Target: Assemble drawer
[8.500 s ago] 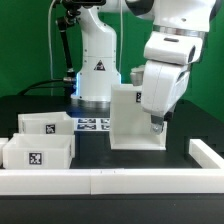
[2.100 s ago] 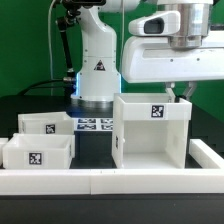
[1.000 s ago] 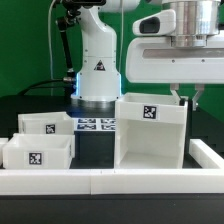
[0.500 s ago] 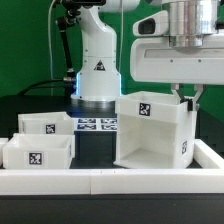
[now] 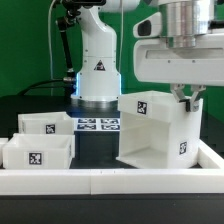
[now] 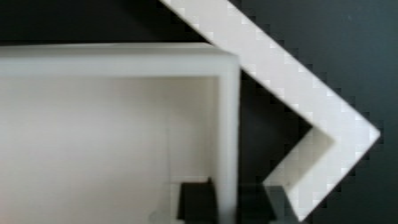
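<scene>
The tall white drawer shell (image 5: 150, 135) stands on the black table at the exterior view's right, turned at an angle, with one tag near its top and one low on its side. My gripper (image 5: 188, 97) comes down from above and is shut on the top edge of the shell's right wall. In the wrist view the fingers (image 6: 199, 200) straddle that thin wall (image 6: 228, 120), with my gripper (image 6: 240, 200) centred on it. Two small open-top trays (image 5: 45, 124) (image 5: 38, 152) sit at the left, apart from the shell.
A long low white rail (image 5: 100, 180) runs along the front and turns back at the right (image 5: 210, 155), close to the shell; it shows in the wrist view (image 6: 285, 70) as an angled band. The marker board (image 5: 95, 125) lies before the robot base (image 5: 97, 70).
With my gripper on its right wall, the shell has turned over the last second: its near corner swung toward the exterior view's left and a side tag came into view. The trays have not moved.
</scene>
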{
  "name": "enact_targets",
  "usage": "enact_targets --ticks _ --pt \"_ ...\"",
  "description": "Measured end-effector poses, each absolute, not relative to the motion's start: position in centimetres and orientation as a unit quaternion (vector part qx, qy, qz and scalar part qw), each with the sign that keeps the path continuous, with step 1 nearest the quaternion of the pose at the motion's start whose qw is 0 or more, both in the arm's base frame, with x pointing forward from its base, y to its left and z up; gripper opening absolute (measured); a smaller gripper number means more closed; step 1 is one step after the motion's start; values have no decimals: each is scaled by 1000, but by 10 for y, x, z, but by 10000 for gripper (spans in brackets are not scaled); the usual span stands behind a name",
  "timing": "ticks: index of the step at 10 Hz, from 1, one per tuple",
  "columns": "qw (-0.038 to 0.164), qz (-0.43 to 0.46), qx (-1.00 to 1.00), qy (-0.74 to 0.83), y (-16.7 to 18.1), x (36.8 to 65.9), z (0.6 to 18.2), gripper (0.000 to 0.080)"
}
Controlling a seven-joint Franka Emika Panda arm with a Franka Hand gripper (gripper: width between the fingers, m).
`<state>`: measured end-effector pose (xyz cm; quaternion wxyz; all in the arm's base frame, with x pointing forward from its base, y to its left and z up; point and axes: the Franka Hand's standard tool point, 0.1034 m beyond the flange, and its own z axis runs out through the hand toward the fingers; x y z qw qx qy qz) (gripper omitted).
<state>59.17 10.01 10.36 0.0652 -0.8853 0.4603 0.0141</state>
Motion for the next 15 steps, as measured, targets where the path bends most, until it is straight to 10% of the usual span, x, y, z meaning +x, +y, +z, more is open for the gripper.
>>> enact_targets --ticks 15 --pt "113 41 -708 696 98 647 104 38"
